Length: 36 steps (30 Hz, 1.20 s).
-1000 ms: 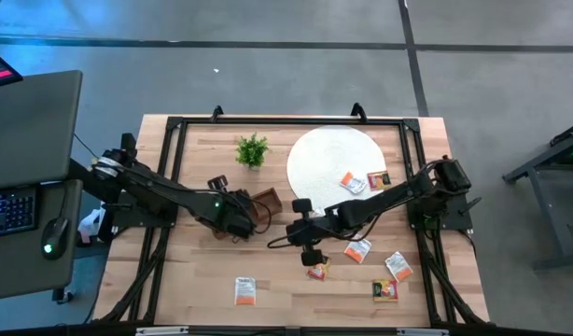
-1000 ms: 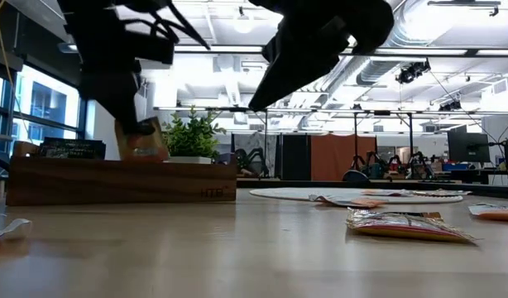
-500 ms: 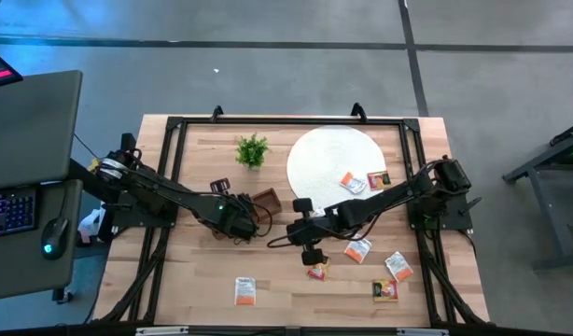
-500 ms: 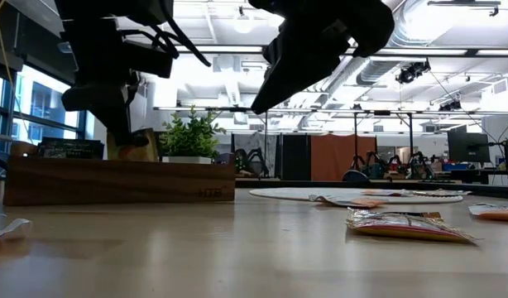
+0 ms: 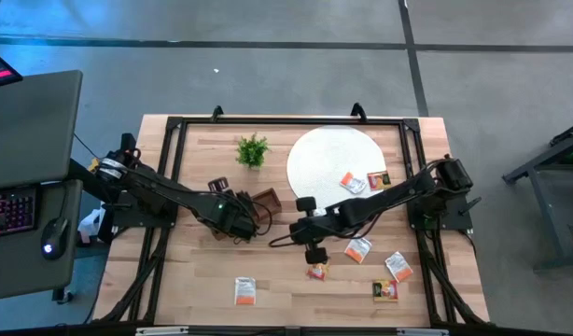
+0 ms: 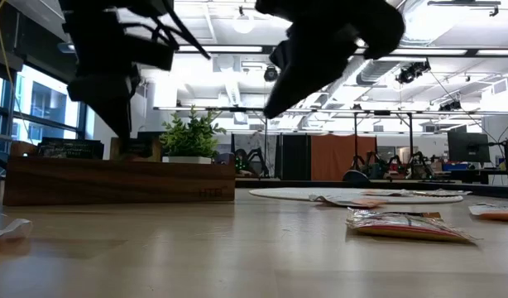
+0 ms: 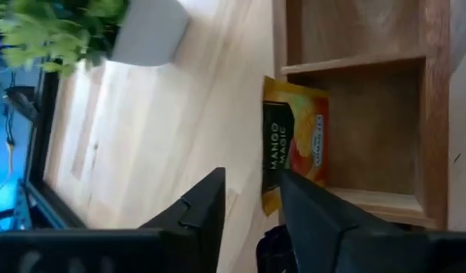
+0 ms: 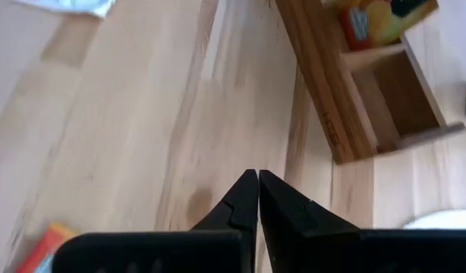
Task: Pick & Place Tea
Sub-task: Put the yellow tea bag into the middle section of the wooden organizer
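We note an orange-and-yellow flat tea sachet (image 7: 295, 144) with a dark band reading "MANGO MAGIC", standing on edge inside a compartment of the brown wooden divided tray (image 7: 415, 114), against its side wall. Left gripper (image 7: 250, 196) sits above the tray near table centre, arm reaching in from the left edge; fingers parted by a narrow gap, holding nothing, the sachet just beyond the tips. Tray wood is smooth, with thin partitions. Beside it stands a small green leafy plant in a white pot (image 5: 252, 149).

Right gripper (image 8: 257, 199) hangs over bare light wooden tabletop (image 5: 193, 280) right of the tray, arm stretched in from the right edge; fingers pressed together, empty.

More sachets lie flat on the table: one (image 5: 244, 290) near the front, one (image 5: 316, 271) just below the right gripper, others (image 5: 397, 266) to the right. Two (image 5: 352, 182) rest on the white round disc (image 5: 324, 149)
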Motion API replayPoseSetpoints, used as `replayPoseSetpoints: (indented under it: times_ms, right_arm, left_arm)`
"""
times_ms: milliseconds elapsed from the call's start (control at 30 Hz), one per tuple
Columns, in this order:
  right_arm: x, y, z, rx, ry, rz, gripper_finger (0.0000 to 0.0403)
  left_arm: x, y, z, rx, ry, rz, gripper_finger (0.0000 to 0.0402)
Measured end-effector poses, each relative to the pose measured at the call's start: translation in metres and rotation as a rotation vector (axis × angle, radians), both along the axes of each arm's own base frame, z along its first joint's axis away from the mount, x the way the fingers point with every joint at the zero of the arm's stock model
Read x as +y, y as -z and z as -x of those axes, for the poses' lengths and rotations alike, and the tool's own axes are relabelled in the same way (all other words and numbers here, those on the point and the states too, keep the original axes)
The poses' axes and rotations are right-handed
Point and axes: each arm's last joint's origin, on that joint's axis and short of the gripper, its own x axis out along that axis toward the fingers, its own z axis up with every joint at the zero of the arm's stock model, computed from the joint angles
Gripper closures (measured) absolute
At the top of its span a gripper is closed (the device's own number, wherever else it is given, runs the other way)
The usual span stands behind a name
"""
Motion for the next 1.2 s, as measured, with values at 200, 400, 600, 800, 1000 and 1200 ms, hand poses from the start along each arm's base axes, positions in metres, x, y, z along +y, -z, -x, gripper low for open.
replayPoseSetpoints:
  times_ms: [200, 400, 600, 800, 1000, 1200]
  right_arm:
    - [-0.004, -0.012, 0.025, 0.128, 0.111, -0.017, 0.0388]
    - [0.008, -0.008, 0.048, 0.293, 0.178, -0.009, 0.0348]
    - [0.025, -0.006, 0.054, 0.304, 0.181, -0.040, 0.0280]
    - [0.040, 0.003, 0.049, 0.260, 0.175, -0.259, 0.0235]
    - [0.033, 0.045, 0.059, 0.253, 0.273, -0.340, 0.0231]
    - [0.031, 0.070, 0.068, 0.210, 0.275, -0.452, 0.0243]
  left_arm:
    - [-0.002, -0.024, -0.009, -0.061, 0.008, -0.033, 0.0256]
    - [-0.004, -0.053, -0.020, -0.154, 0.024, -0.070, 0.0254]
    - [-0.004, -0.066, -0.024, -0.201, 0.021, -0.099, 0.0254]
    - [-0.004, -0.067, -0.021, -0.172, 0.021, -0.098, 0.0254]
    - [-0.004, -0.066, -0.020, -0.161, 0.022, -0.098, 0.0254]
    - [-0.003, -0.066, -0.019, -0.151, 0.023, -0.100, 0.0254]
